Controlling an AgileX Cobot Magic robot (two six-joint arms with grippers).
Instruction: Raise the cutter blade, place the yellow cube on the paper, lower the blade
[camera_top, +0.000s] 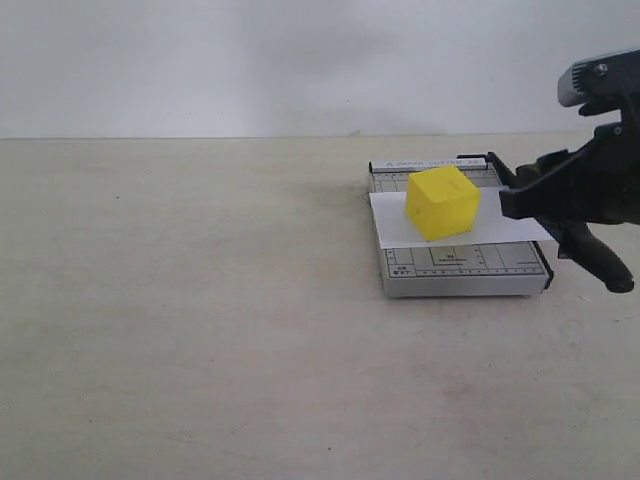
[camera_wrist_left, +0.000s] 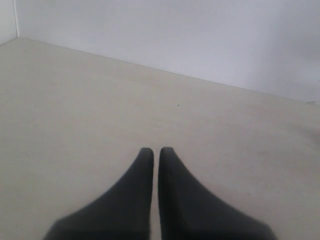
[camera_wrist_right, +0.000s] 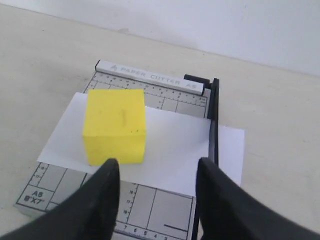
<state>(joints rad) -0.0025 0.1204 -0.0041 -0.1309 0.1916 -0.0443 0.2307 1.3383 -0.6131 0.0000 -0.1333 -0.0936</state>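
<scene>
The yellow cube (camera_top: 442, 202) (camera_wrist_right: 116, 125) rests on the white paper (camera_top: 395, 225) (camera_wrist_right: 175, 150), which lies across the grey gridded cutter base (camera_top: 460, 265) (camera_wrist_right: 160, 205). The black cutter blade (camera_wrist_right: 214, 125) is raised at the base's right edge, over the paper; its hinge end (camera_top: 497, 163) shows at the back, and its handle shows below my right gripper. My right gripper (camera_top: 562, 240) (camera_wrist_right: 157, 162) hovers open over the front right of the base, holding nothing, one finger close beside the blade. My left gripper (camera_wrist_left: 156, 150) is shut on nothing above bare table, out of the exterior view.
The beige table (camera_top: 200, 300) stretches wide to the left of and in front of the cutter. A pale wall (camera_top: 300, 60) stands behind the table's far edge.
</scene>
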